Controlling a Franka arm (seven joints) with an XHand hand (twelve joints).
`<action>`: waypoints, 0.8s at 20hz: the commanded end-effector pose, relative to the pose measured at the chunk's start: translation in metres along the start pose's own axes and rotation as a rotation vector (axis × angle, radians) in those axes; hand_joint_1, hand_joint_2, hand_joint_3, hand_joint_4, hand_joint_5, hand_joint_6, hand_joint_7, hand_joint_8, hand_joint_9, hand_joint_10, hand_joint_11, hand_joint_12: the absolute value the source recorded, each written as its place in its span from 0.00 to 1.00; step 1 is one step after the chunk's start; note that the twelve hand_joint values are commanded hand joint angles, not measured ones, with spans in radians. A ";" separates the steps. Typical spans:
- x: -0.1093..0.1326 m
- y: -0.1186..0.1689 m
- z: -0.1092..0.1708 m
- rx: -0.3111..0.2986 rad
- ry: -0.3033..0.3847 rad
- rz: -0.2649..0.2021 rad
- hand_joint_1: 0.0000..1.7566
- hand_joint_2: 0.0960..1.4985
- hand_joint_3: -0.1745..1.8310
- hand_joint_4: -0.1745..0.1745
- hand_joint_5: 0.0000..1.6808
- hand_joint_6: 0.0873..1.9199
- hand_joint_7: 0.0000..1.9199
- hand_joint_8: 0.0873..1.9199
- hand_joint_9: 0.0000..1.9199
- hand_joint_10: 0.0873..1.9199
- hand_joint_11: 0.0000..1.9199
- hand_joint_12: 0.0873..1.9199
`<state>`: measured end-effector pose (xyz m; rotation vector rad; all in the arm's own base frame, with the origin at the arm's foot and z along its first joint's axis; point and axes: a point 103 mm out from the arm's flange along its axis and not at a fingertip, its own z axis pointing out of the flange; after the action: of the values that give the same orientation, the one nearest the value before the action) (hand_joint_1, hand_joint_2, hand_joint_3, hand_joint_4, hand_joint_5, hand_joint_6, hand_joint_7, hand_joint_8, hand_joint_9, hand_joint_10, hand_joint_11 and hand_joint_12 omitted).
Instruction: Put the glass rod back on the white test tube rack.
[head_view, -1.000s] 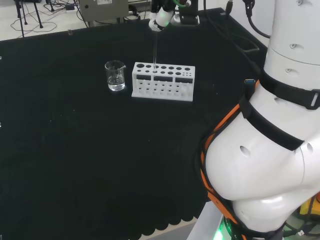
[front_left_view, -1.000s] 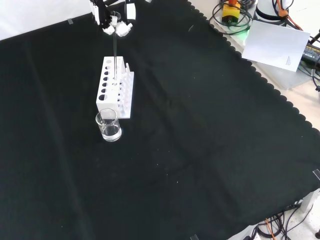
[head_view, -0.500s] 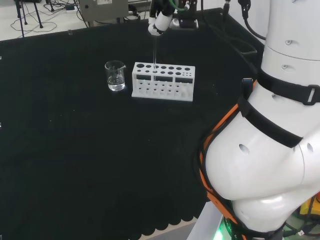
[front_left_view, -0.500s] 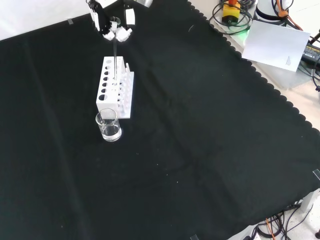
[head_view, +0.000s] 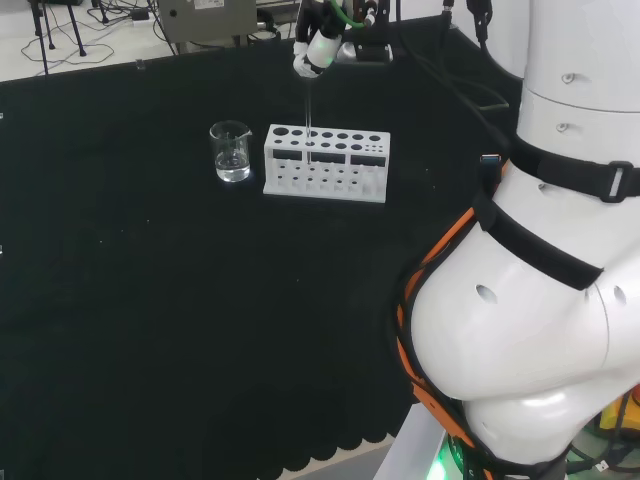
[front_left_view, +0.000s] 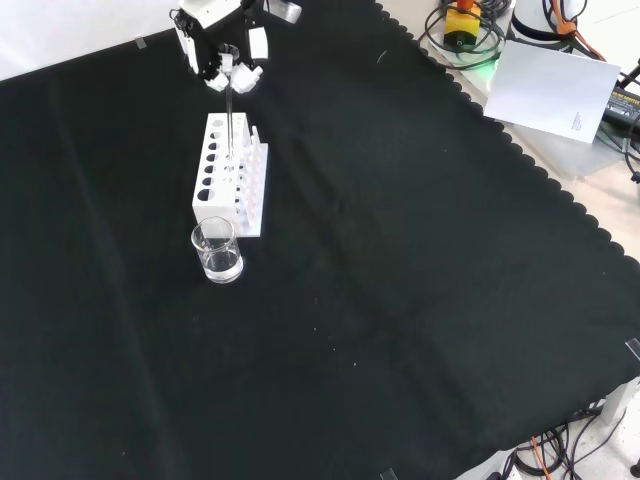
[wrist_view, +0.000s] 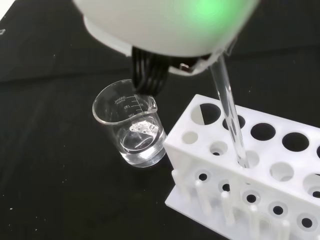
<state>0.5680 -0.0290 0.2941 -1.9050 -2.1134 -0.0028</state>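
glass rod (wrist_view: 231, 116) stands nearly upright with its lower end in a hole of the white rack (head_view: 326, 164), near the rack's beaker-side end, its top pinched between the fingertips of the hand (front_left_view: 232, 72) above the rack. the step in hand looks like lowering the rod into the hole: the rod seems best kept vertical and let go only once its tip is seated, with the fingers parting straight upward so the thin rod is not tipped or dragged out. the rod is a slim, clear, straight stick, faint against the black cloth on the counter (front_left_view: 400, 300). a small beaker (head_view: 230, 152) with a little clear liquid stands just beside the rack's end.
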 end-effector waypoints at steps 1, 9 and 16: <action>-0.005 0.004 0.006 0.015 -0.007 0.004 0.70 0.26 0.57 0.00 0.79 0.35 0.83 0.46 0.96 0.32 0.72 0.34; -0.011 0.011 0.015 0.036 -0.015 0.002 0.70 0.26 0.57 0.00 0.79 0.35 0.83 0.46 0.96 0.32 0.72 0.34; -0.013 0.014 0.020 0.041 -0.021 -0.001 0.70 0.27 0.57 0.00 0.79 0.35 0.83 0.46 0.96 0.32 0.72 0.34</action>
<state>0.5785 -0.0355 0.2707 -1.8905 -2.1105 0.0522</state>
